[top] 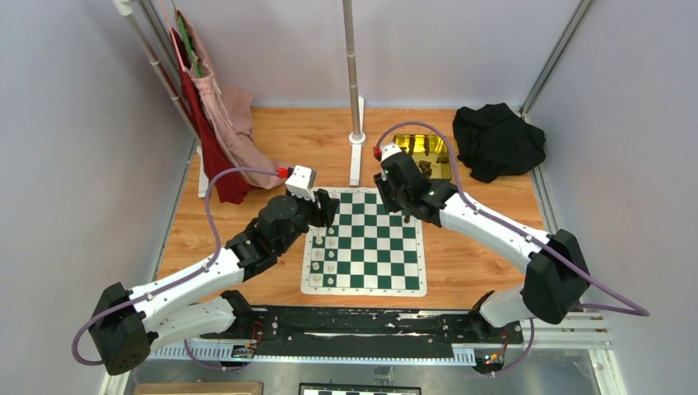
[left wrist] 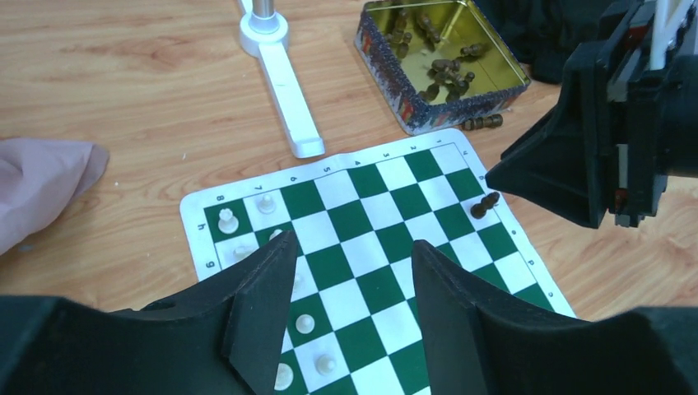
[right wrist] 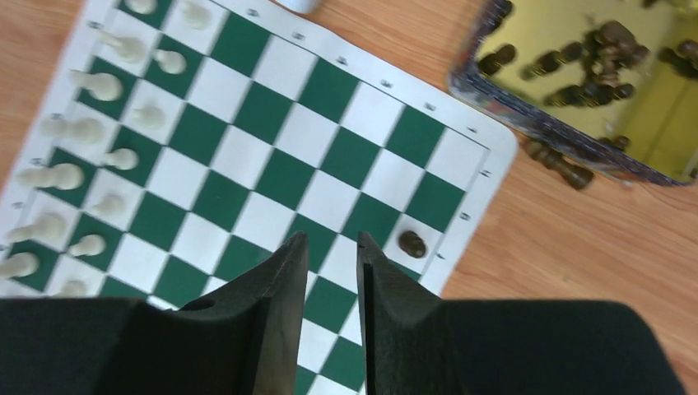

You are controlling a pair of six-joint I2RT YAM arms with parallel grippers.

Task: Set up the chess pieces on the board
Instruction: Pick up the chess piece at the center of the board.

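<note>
1. The left gripper (left wrist: 350, 253) hangs over the left part of the board (left wrist: 370, 214). Its jaws are spread wide and hold nothing.
2. The cream-white pieces (left wrist: 227, 220) stand in the board's left-hand columns, below and beside the left gripper's fingers.
3. The board lies flat on the wooden table (top: 477, 263), and its middle squares are bare.
4. The right gripper (right wrist: 332, 240) hovers over the board's far right corner. Its jaws are nearly closed, with a narrow gap and nothing in it.
5. One dark chess piece (right wrist: 412, 243) sits on a white square in the column next to the right border. It is just right of the right gripper's fingertips, outside the jaws and clear of them. The left wrist view suggests it leans, though this is uncertain.
6. The gold tin (right wrist: 527, 115) stands on the table just past that corner and holds a heap of dark chess pieces (right wrist: 605, 49).
7. A loose dark piece (right wrist: 560, 164) lies on the table between tin and board.
</note>
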